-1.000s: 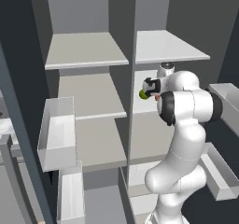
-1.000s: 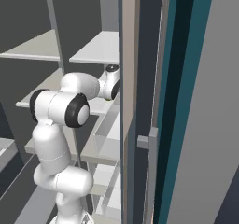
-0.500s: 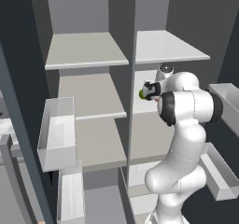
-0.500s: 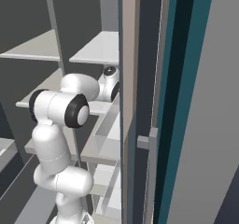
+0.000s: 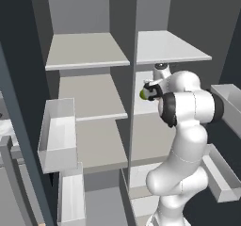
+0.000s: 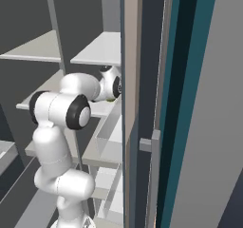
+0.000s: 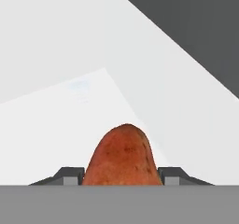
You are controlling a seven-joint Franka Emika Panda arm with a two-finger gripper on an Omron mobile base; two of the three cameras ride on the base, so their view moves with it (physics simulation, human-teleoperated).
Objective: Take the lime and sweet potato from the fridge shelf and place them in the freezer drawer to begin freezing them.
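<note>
In the hand view the orange-red sweet potato (image 7: 123,155) sits between my two dark fingertips, and my gripper (image 7: 122,176) is shut on it just above the light fridge shelf (image 7: 70,115). From the left base view my gripper (image 5: 150,91) reaches into the right column over the middle fridge shelf (image 5: 141,108). The small green lime (image 5: 143,94) shows right at the gripper's left side, whether touching I cannot tell. A sliver of green lime (image 6: 112,99) peeks beside the hand in the right base view. The freezer drawer is out of view.
White door bins hang at the left (image 5: 59,135) and at the right (image 5: 226,102), with another lower right bin (image 5: 221,178). A vertical divider (image 5: 131,102) splits the shelves. The fridge door edge (image 6: 137,103) stands close to the arm's right.
The gripper has come down and closed on the sweet potato. The hand has shifted only slightly over the shelf, and the lime stays in place.
</note>
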